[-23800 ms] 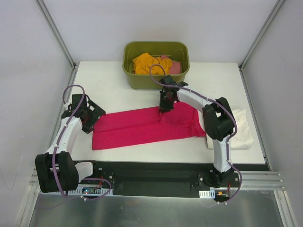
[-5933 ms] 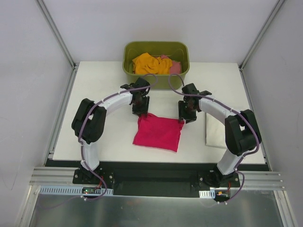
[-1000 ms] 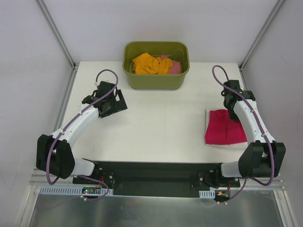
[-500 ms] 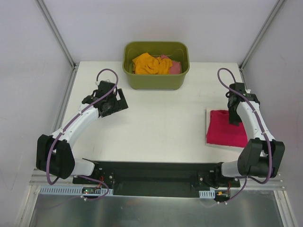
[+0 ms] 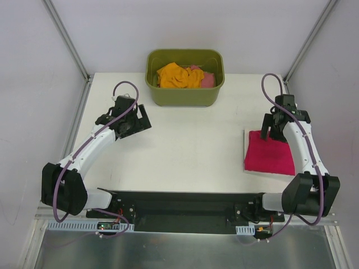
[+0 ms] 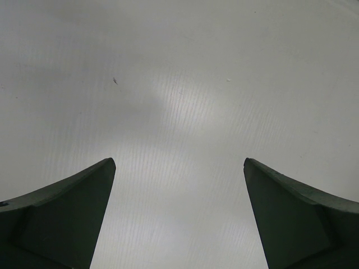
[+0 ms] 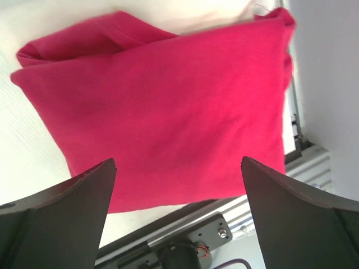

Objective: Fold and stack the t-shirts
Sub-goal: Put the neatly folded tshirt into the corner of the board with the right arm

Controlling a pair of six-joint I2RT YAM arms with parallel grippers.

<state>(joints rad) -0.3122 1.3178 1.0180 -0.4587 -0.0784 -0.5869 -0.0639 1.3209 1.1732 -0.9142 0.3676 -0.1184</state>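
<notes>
A folded crimson-pink t-shirt [image 5: 269, 152] lies at the table's right side on top of a folded cream-white t-shirt [image 5: 246, 137], of which only a thin border shows. My right gripper [image 5: 270, 130] hovers open just above the far edge of that stack, holding nothing. In the right wrist view the crimson-pink shirt [image 7: 162, 106] fills the space below the spread gripper [image 7: 178, 161], with cream-white cloth [image 7: 185, 15] peeking out behind it. An orange t-shirt [image 5: 176, 75] and a salmon-pink one [image 5: 207, 80] sit crumpled in the tub. My left gripper [image 5: 130, 124] [image 6: 179, 161] is open over bare table at the left.
The olive-green tub [image 5: 185, 96] stands at the back centre. White walls and slanted metal posts close in both sides. The stack lies close to the table's right and front edges, where a metal rail [image 7: 224, 227] runs.
My right gripper has opened, let go of the crimson-pink shirt and drawn back toward the far right. The shirt now rests flat on the cream-white one. The left arm has moved sideways and risen a little.
</notes>
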